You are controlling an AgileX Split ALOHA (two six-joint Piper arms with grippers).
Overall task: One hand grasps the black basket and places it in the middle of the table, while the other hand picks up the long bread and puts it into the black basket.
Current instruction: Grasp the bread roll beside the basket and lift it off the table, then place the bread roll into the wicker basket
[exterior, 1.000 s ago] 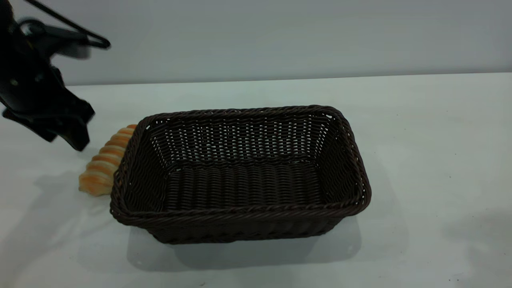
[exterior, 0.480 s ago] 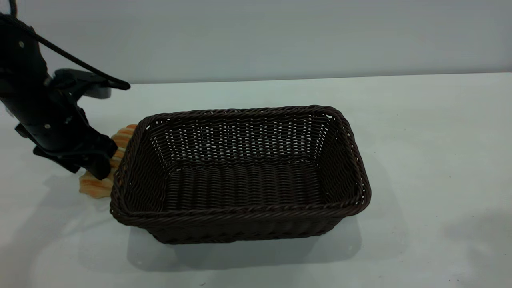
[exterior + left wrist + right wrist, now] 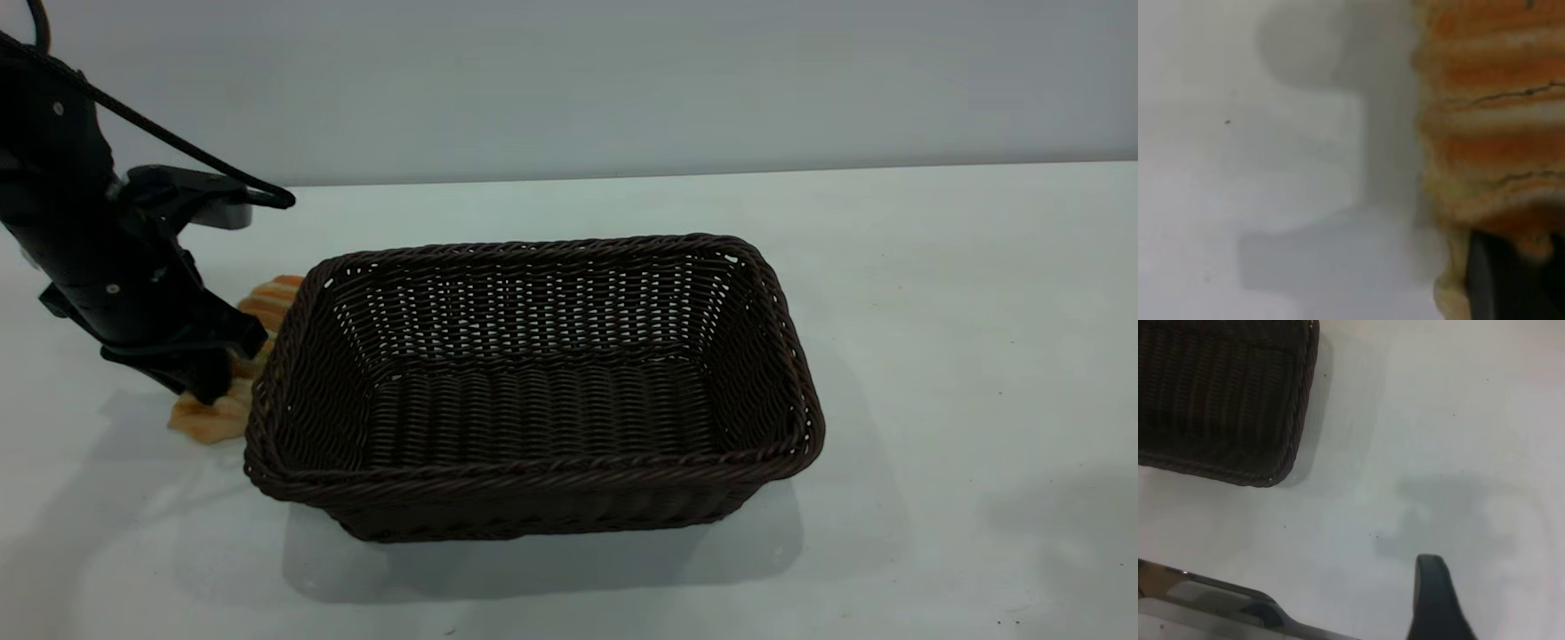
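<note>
The black basket (image 3: 533,391) stands upright in the middle of the table (image 3: 933,356), with nothing inside it. Its corner also shows in the right wrist view (image 3: 1218,400). The long bread (image 3: 212,416) lies on the table against the basket's left side, ridged and golden-orange. My left gripper (image 3: 213,378) is down on the loaf's near end and shut on it. In the left wrist view one dark finger (image 3: 1511,280) presses into the crust of the bread (image 3: 1491,133). My right gripper (image 3: 1498,613) hovers over bare table to the right of the basket, open, with one finger (image 3: 1431,600) showing.
A grey wall rises behind the table's far edge (image 3: 711,169). A silvery metal bar (image 3: 1205,600) runs along one corner of the right wrist view. Pale table surface stretches to the right of the basket and in front of it.
My left arm came down from the upper left onto the bread and shut on it. The loaf's near end shifted slightly leftward. The basket has not moved.
</note>
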